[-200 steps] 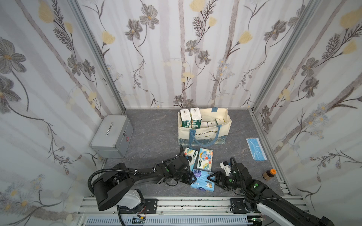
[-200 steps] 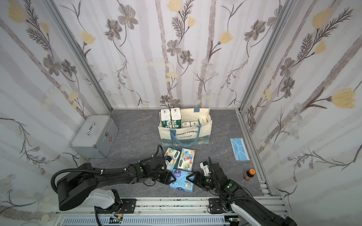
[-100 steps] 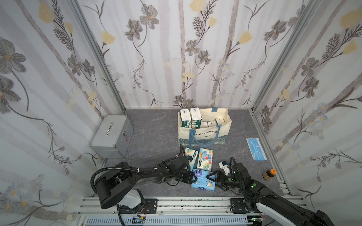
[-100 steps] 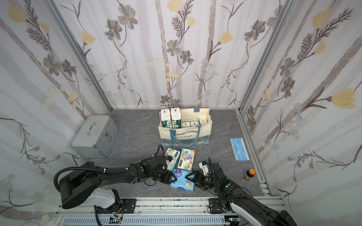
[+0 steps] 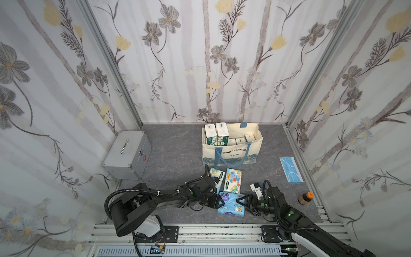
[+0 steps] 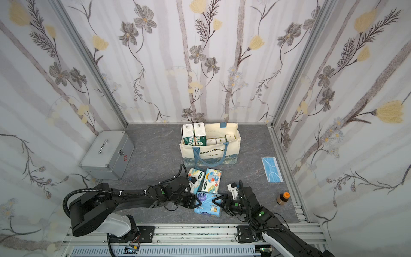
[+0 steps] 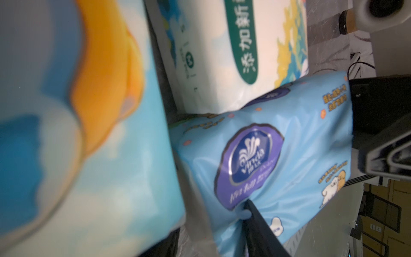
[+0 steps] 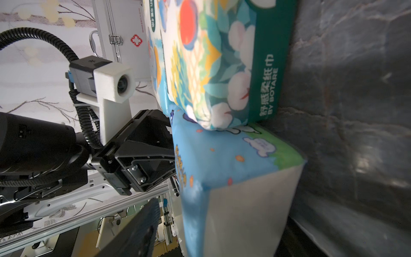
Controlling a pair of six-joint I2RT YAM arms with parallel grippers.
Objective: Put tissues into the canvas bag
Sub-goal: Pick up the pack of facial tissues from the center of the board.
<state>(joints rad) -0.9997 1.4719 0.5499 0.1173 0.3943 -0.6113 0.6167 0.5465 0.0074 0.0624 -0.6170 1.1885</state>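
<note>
On grey tabletop (image 5: 178, 160), left gripper (image 5: 220, 201) clamped on light-blue tissue pack (image 5: 231, 206), right gripper (image 5: 242, 203) astride opposite end, grip unclear

You have a grey metal case (image 5: 126, 153) with a top handle (image 5: 124, 146) at the left middle of both top views. It stands on the grey marbled floor (image 5: 178, 142), close to the left wall. The right wrist view shows its latch (image 8: 115, 40) and a red cross emblem (image 8: 136, 40). A blue face mask (image 5: 291, 169) lies flat at right. Below it, a small brown bottle (image 5: 305, 198) with an orange cap stands upright. Floral wallpaper (image 5: 200, 55) covers the walls, and aluminium rails (image 5: 222, 231) cross the bottom edge.
</note>
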